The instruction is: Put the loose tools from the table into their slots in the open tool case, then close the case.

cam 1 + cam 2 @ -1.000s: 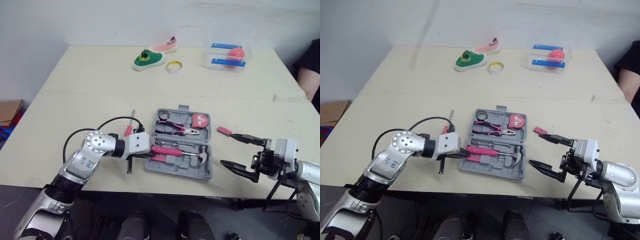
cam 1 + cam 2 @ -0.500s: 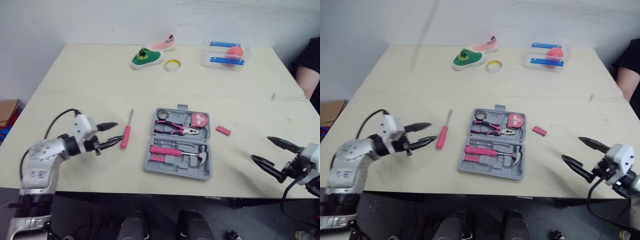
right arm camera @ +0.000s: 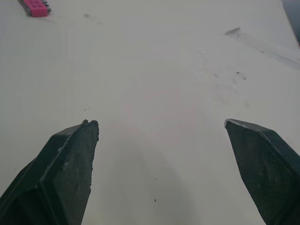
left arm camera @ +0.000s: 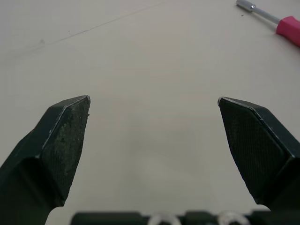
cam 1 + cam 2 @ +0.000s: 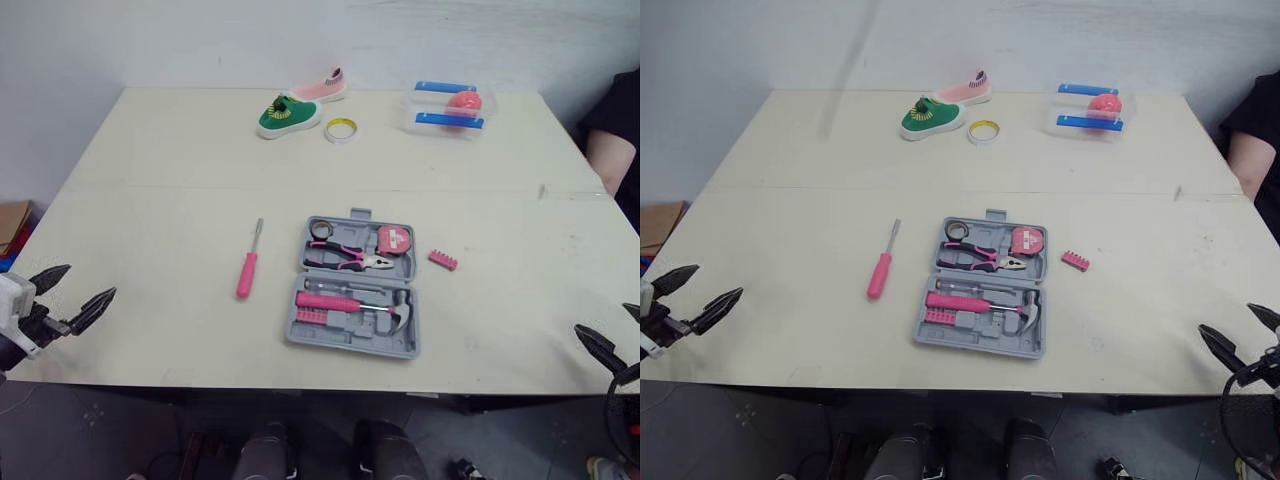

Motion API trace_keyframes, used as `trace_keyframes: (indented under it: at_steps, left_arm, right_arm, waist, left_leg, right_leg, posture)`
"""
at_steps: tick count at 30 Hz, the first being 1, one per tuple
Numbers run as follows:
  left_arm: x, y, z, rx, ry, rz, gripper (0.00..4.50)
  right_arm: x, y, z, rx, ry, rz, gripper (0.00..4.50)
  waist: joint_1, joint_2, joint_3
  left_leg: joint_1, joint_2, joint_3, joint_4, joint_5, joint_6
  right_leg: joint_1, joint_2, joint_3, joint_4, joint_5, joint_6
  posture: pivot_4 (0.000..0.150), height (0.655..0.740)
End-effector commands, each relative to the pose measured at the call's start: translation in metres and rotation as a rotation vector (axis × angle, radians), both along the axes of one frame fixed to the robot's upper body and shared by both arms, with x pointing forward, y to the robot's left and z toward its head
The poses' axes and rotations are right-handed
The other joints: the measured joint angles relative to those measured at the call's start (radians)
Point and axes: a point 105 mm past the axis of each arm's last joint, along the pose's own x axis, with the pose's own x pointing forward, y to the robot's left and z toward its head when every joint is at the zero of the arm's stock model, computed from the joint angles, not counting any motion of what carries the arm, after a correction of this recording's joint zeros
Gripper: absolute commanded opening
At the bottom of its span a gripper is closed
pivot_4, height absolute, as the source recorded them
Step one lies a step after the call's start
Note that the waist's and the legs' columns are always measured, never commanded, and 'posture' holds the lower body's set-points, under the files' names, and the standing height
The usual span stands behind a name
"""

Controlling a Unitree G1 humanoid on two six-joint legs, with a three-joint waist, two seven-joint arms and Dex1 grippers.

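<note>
My left fingers (image 5: 90, 305) wide, empty, lower left of frame; right fingers (image 5: 1218, 348) wide, lower right. Screwdriver (image 5: 246, 272) left of open case (image 5: 352, 345), bit strip (image 5: 443, 260) right. Approach screwdriver square-on, pinch pink handle mid-length.

Items noted at the far edge of the beige table (image 5: 170, 150):
- One green slip-on fabric shoe (image 5: 285, 114), sole down.
- One pale pink slip-on shoe (image 5: 323, 87), just behind the green one. Contact between the two cannot be confirmed.
- One small yellow roll of tape (image 5: 340, 130), lying flat just right of the green shoe.
- One clear plastic lidded box with two blue clips (image 5: 447, 108), well apart to the right, with a round pink object (image 5: 464, 101) inside.

A person's dark-sleeved arm (image 5: 610, 150) is at the right edge. A piece of brown cardboard (image 5: 10, 225) lies on the floor to the left.
</note>
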Motion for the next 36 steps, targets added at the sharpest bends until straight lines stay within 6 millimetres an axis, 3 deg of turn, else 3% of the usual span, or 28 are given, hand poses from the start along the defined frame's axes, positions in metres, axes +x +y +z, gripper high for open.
trace_keyframes:
  at_steps: [1,3,5,10,17,26,36]
  left_arm:
    - [0.011,-0.034,0.027,0.006,-0.087,-0.12,4.43]
    - [0.014,-0.048,0.034,-0.001,-0.1,-0.172,4.43]
    - [0.016,-0.076,0.042,-0.024,-0.096,-0.297,4.43]
    - [0.015,-0.141,0.058,-0.066,-0.06,-0.587,4.43]
    - [0.002,-0.2,0.064,-0.046,-0.059,-0.81,4.43]
    - [-0.007,-0.215,0.056,-0.072,-0.026,-0.867,4.43]
    - [-0.009,-0.214,0.053,-0.058,-0.014,-0.864,4.43]
  right_arm:
    - [0.017,0.012,0.009,0.01,-0.03,0.105,4.5]
    - [0.031,0.016,0.011,0.011,-0.017,0.121,4.5]
    - [0.056,0.02,0.006,0.014,0.063,0.108,4.5]
    - [0.098,0.073,0.01,0.053,0.153,0.393,4.5]
    - [0.127,0.126,0.011,0.082,0.222,0.597,4.5]
    - [0.15,0.162,0.0,0.036,0.239,0.611,4.5]
    - [0.149,0.158,-0.004,0.024,0.274,0.602,4.5]
  waist:
    - [-0.003,0.0,0.0]
    - [-0.005,0.0,0.0]
    - [-0.017,0.001,0.0]
    - [-0.033,0.001,0.001]
    - [-0.027,0.001,0.001]
    - [-0.027,0.0,0.001]
    - [-0.027,0.0,0.001]
  left_leg:
    - [0.0,0.0,0.0,0.0,0.0,0.0]
    - [0.0,0.0,0.0,0.0,0.0,0.001]
    - [0.001,0.0,0.001,0.0,0.002,-0.002]
    - [0.001,0.0,0.002,0.0,0.007,0.002]
    - [0.0,0.0,0.002,-0.002,0.011,0.002]
    - [0.0,0.0,0.001,0.002,0.012,0.002]
    - [0.0,0.0,0.001,0.002,0.012,0.002]
  right_leg:
    - [0.0,0.0,0.0,0.0,0.0,0.0]
    - [0.001,0.0,0.0,0.001,0.0,0.001]
    - [0.0,0.0,0.0,0.002,0.0,0.0]
    - [0.0,0.003,0.0,0.003,0.0,0.0]
    - [0.0,0.005,-0.001,0.004,0.0,0.0]
    - [0.001,0.004,0.0,0.004,0.0,0.0]
    - [0.001,0.004,0.0,0.004,0.0,0.0]
  posture:
    - [0.15,0.74]
    - [0.15,0.74]
    - [0.15,0.74]
    - [0.15,0.74]
    - [0.15,0.74]
    - [0.15,0.74]
    - [0.15,0.74]
